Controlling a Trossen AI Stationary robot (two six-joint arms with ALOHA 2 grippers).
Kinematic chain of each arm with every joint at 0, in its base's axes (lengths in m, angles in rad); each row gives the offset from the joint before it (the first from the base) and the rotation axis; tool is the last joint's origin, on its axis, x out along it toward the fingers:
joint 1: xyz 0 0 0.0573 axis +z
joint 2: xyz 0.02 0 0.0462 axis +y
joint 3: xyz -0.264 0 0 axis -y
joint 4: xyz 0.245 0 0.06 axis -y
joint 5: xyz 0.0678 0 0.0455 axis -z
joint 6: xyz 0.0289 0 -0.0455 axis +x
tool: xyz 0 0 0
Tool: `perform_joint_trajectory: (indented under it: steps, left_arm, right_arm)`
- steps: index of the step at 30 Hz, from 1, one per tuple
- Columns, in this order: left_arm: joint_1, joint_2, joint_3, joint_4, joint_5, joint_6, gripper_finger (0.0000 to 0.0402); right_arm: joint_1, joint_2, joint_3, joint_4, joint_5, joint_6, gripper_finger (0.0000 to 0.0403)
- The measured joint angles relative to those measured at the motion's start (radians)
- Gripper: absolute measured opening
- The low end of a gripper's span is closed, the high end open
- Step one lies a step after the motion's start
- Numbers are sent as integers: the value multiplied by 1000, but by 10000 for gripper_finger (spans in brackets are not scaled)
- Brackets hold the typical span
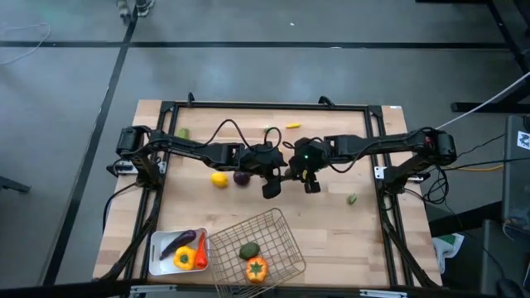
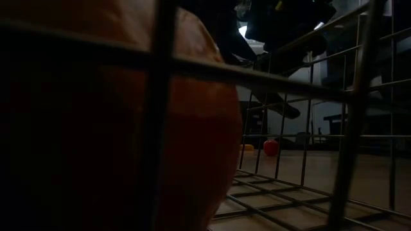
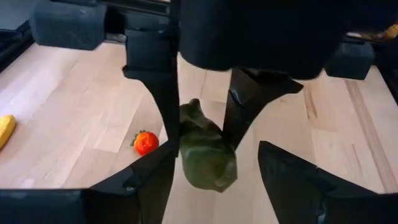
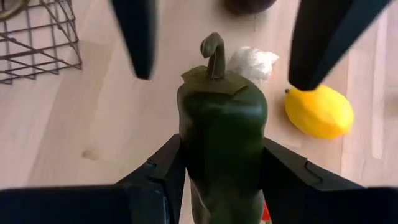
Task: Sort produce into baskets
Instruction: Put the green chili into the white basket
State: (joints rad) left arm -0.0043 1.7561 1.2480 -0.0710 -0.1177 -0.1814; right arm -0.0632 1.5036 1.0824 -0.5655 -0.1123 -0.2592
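Note:
A dark green pepper (image 4: 221, 124) with a curled stem (image 4: 214, 53) is held in my right gripper (image 1: 308, 178) above the middle of the table. My left gripper (image 1: 272, 186) faces it, open; its two fingers (image 4: 137, 37) stand on either side of the pepper's stem end, apart from it. In the left wrist view the pepper (image 3: 205, 155) shows between my left fingers (image 3: 146, 180). The wire-mesh basket (image 1: 277, 228) at the near edge holds an orange pepper (image 1: 257, 269) and a green piece (image 1: 249, 250). The white tray (image 1: 157, 265) holds an eggplant, a yellow pepper and an orange piece. My right gripper pinches the pepper's body by its two opposite sides (image 4: 186, 162) between its two fingers. The stem end points away from the wrist, toward my left gripper. The pepper is lifted clear of the table.
A lemon (image 1: 219, 179), a purple onion (image 1: 241, 177) and garlic (image 4: 252, 62) lie just left of the grippers. A small red piece (image 3: 146, 142) lies below them. A small green piece (image 1: 352, 199) lies to the right; green and yellow pieces (image 1: 292, 126) lie near the far edge.

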Motion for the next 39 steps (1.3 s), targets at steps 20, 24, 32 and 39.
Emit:
perform_joint_trajectory:
  steps: [20,24,32,39]
  left_arm:
    - [-9,0,0,-50,0,1,84]
    - [-9,0,0,-50,0,2,65]
    - [-9,0,0,-50,-1,2,9]
    - [-9,0,0,-49,-1,2,18]
  right_arm:
    - [-3,0,0,21,0,0,163]
    - [-3,0,0,26,0,0,163]
    - [-2,0,-1,23,0,11,163]
    - [-2,0,-1,18,-1,42,175]
